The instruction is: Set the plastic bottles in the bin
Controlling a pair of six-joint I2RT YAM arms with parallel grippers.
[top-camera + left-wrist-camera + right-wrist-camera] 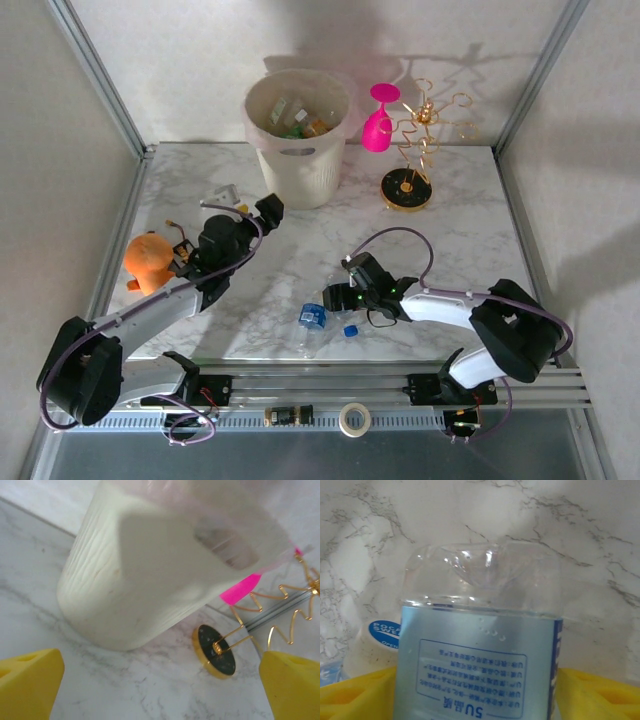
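Marble desk [470,220], plain white walls round it, and the bin [298,135] standing at the far edge, so I'll place everything off that. Several bottles [300,118] are lying inside it.

The one I'm after is a clear bottle [312,318] with a blue label. It's lying flat on the desk, well to the near side of the bin and a touch right of it, close to the near edge.

My right jaws [328,299] are right at it. From the right wrist, the bottle sits between my two yellow pads [360,695], one on each side of the label. Its long axis runs straight away from the wrist, clear end pointing off ahead, so I'm spanning the short width, not the length, which is how I'd want it. The pads look very close to both sides, but honestly I can't tell if they're actually biting yet.

My left jaws [268,208] are wide open with nothing in them. They hang just on the near side of the bin, facing its ribbed wall, well apart from the bottle. So the right arm is the one for this grab.

My guess at what comes next: pinch firm, lift, then carry it far and slightly left to get over the bin's rim. The label looks slick, so a loose pinch could let it slide out lengthwise.
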